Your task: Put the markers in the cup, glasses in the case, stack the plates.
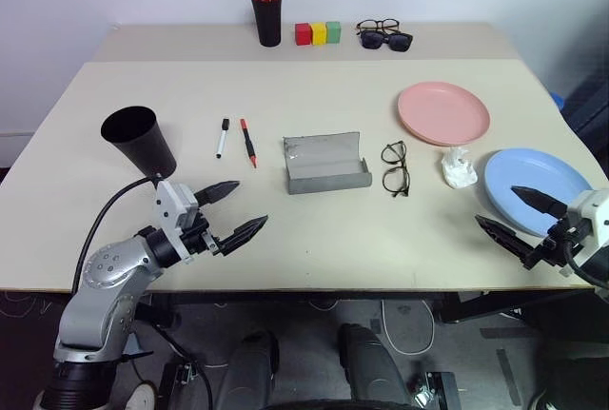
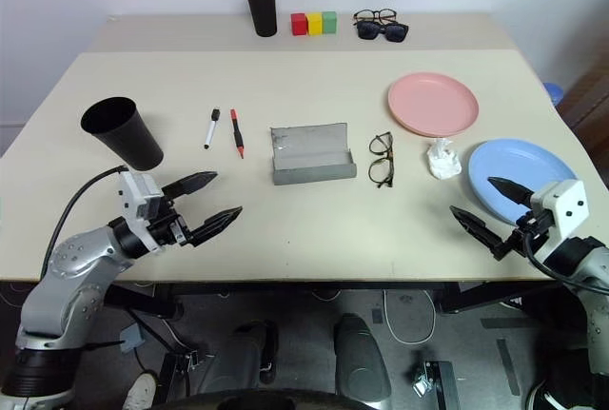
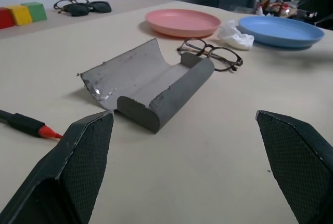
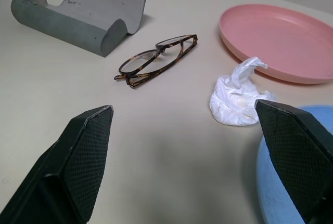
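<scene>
The two markers [image 1: 235, 140] lie side by side on the table [image 1: 314, 229], the white one with its black cap just left of the red one; from my left wrist the red one's tip pokes in and the rest is cut off. The black cup [image 1: 139, 141] stands left of them, tilted in my view, its base just beyond my left gripper. The grey case [image 1: 325, 163] lies open in the middle with its lid up, nothing inside. Just to its right rest the glasses [image 1: 396, 167], folded, apart from the case; up close their frame looks mottled brown rather than plain black. The pink plate [image 1: 443, 112] sits beyond them, the blue plate [image 1: 535, 178] nearer my right side, the two close together, a crumpled white tissue [image 1: 459, 168] between them.

My left gripper [image 1: 229, 211] hangs over the near table with fingers spread wide, empty. My right gripper [image 1: 519, 215] is likewise spread and empty, one finger over the blue plate's near rim; I cannot tell whether it touches.

At the far edge stand a pen pot [image 1: 267, 12], three coloured blocks [image 1: 318, 32] and more eyewear [image 1: 384, 34].
</scene>
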You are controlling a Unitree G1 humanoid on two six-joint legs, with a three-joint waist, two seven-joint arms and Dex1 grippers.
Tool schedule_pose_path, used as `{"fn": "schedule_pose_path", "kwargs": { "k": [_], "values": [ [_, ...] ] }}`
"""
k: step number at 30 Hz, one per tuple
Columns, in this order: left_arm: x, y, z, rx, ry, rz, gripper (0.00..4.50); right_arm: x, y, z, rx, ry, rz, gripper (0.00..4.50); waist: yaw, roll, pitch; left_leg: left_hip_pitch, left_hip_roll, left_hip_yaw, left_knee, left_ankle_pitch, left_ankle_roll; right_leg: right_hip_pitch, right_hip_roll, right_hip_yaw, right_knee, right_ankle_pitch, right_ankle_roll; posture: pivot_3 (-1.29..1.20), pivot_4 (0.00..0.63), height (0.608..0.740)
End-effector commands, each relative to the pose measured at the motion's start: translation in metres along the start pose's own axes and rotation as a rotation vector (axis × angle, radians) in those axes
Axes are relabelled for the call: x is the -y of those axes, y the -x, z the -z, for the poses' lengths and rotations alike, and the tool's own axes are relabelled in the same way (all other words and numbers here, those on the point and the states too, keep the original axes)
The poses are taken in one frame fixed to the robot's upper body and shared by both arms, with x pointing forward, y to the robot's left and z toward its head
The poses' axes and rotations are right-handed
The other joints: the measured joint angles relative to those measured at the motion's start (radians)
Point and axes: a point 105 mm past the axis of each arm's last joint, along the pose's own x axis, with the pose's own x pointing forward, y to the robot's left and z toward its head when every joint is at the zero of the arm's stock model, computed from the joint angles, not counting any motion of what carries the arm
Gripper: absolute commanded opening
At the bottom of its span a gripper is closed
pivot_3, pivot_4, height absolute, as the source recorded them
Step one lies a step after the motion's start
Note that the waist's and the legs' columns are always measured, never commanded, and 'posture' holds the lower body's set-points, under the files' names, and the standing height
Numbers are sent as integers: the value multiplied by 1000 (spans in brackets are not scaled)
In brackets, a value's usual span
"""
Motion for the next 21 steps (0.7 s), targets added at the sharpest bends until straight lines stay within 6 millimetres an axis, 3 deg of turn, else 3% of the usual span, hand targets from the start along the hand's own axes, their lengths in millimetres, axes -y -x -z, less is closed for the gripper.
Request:
{"fn": "schedule_pose_path", "kwargs": {
  "k": [1,21],
  "values": [
    [2,4,-15,35,-30,18,4500,0,3,-16,52,48,8,4459,0,0,0,0,0,0,0,0,0,0,0,0,0,0,0,0,150,740],
    [-3,-2,-15,25,-37,-51,4500,0,-3,-20,115,46,-3,4459,0,0,0,0,0,0,0,0,0,0,0,0,0,0,0,0,150,740]
  ]
}}
